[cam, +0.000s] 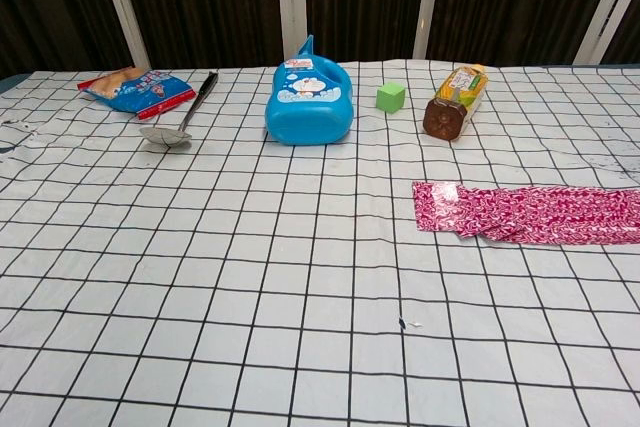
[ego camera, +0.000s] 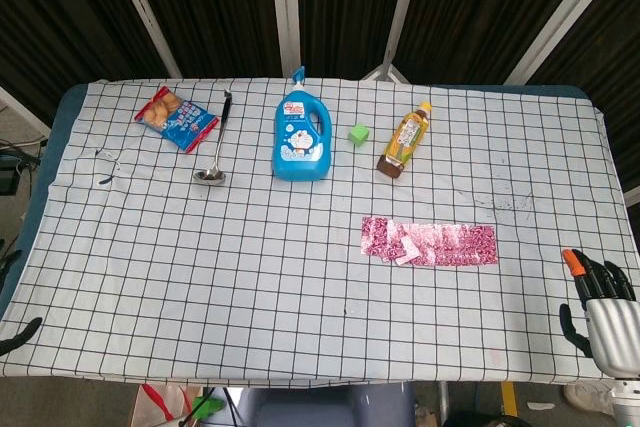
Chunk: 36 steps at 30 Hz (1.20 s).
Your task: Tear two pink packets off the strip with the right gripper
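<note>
Pink packet strip (ego camera: 429, 243) flat on checkered cloth (ego camera: 250, 277), right hand (ego camera: 600, 309) off its near-right edge

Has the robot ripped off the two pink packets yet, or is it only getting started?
Only getting started. Nothing looks done: the pink packet strip lies flat on the checked tablecloth, untouched, with no packets lying apart from it. The right hand is at the table's near right corner, fingers apart, holding nothing. Left to do: reach the strip, grip it, tear off two packets.

Right robot hand (ego camera: 603, 309) raised at lower right edge, fingers apart and pointing forward, holding nothing.
</note>
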Each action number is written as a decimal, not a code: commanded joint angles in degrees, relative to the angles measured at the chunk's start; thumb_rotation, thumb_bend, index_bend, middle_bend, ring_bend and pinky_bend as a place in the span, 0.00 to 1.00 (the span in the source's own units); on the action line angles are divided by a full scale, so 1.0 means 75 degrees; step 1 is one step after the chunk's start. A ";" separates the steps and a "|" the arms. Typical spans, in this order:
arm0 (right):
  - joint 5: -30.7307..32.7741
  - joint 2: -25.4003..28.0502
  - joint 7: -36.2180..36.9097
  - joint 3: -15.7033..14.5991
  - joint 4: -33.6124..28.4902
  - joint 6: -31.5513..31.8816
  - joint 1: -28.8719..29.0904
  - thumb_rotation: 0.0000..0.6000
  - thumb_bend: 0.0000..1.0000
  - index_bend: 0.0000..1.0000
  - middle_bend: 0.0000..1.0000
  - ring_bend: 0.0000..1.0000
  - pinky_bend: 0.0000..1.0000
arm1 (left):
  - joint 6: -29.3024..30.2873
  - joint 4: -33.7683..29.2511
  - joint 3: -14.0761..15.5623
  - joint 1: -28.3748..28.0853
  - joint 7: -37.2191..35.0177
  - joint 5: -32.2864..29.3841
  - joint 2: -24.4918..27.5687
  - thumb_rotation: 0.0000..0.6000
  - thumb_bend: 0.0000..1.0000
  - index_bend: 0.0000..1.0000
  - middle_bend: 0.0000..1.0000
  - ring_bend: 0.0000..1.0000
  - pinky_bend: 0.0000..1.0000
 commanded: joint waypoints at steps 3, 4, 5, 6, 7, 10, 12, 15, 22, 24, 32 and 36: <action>-0.0031 -0.0033 0.0052 -0.0042 0.0054 -0.0116 0.0053 1.00 0.55 0.00 0.11 0.15 0.11 | -0.0021 -0.0069 -0.0010 -0.0005 0.0062 -0.0021 -0.0019 1.00 0.27 0.13 0.00 0.00 0.08; -0.0037 -0.0050 0.0074 -0.0044 0.0072 -0.0135 0.0066 1.00 0.55 0.00 0.11 0.15 0.11 | -0.0010 -0.0078 -0.0012 -0.0001 0.0081 -0.0016 -0.0048 1.00 0.28 0.13 0.00 0.00 0.08; -0.0026 -0.0073 0.0093 -0.0047 0.0078 -0.0171 0.0082 1.00 0.55 0.00 0.11 0.15 0.11 | -0.0023 -0.0095 -0.0004 -0.0001 0.0107 -0.0019 -0.0085 1.00 0.28 0.13 0.00 0.00 0.08; -0.0026 -0.0091 0.0085 -0.0050 0.0084 -0.0200 0.0097 1.00 0.55 0.00 0.11 0.15 0.11 | -0.0055 -0.0109 0.0008 -0.0010 0.0164 -0.0013 -0.0111 1.00 0.28 0.13 0.00 0.00 0.08; -0.0041 -0.0118 0.0061 -0.0054 0.0096 -0.0226 0.0118 1.00 0.55 0.00 0.11 0.16 0.11 | -0.0110 -0.0114 0.0034 -0.0027 0.0251 0.0010 -0.0121 1.00 0.27 0.13 0.00 0.00 0.08; -0.0086 -0.0191 -0.0101 -0.0040 0.0014 -0.0256 0.0170 1.00 0.55 0.00 0.11 0.23 0.13 | -0.0148 -0.0202 0.0041 -0.0014 0.0319 -0.0065 -0.0106 1.00 0.28 0.13 0.00 0.00 0.08; -0.0101 -0.0284 -0.0223 0.0056 -0.0114 -0.0209 0.0230 1.00 0.55 0.02 0.13 0.28 0.18 | -0.0067 -0.0204 0.0008 0.0012 0.0331 -0.0077 -0.0114 1.00 0.28 0.13 0.00 0.00 0.08; -0.0119 -0.0366 -0.0397 0.0159 -0.0213 -0.0296 0.0373 1.00 0.55 0.03 0.18 0.33 0.21 | -0.0045 -0.0195 0.0007 0.0028 0.0263 -0.0085 -0.0098 1.00 0.28 0.13 0.00 0.00 0.08; 0.0263 -0.0331 -0.1508 0.0468 -0.0782 -0.1518 0.1196 1.00 0.55 0.03 0.26 0.43 0.27 | -0.0089 -0.0188 -0.0031 0.0015 0.0171 -0.0183 -0.0048 1.00 0.27 0.13 0.00 0.00 0.08; 0.0465 -0.0383 -0.1820 0.0542 -0.0962 -0.1901 0.1434 1.00 0.55 0.03 0.29 0.45 0.28 | -0.0114 -0.0194 -0.0037 0.0005 0.0180 -0.0207 -0.0043 1.00 0.27 0.13 0.00 0.00 0.08; 0.1195 -0.0812 -0.2858 0.0763 -0.1353 -0.3166 0.2290 1.00 0.55 0.08 0.55 0.64 0.39 | -0.0157 -0.0204 -0.0052 -0.0013 0.0208 -0.0248 -0.0030 1.00 0.28 0.13 0.00 0.00 0.08; 0.1742 -0.1244 -0.3417 0.0965 -0.1427 -0.3565 0.2697 1.00 0.56 0.14 0.68 0.75 0.52 | -0.0145 -0.0198 -0.0068 -0.0010 0.0180 -0.0271 -0.0017 1.00 0.28 0.13 0.00 0.00 0.08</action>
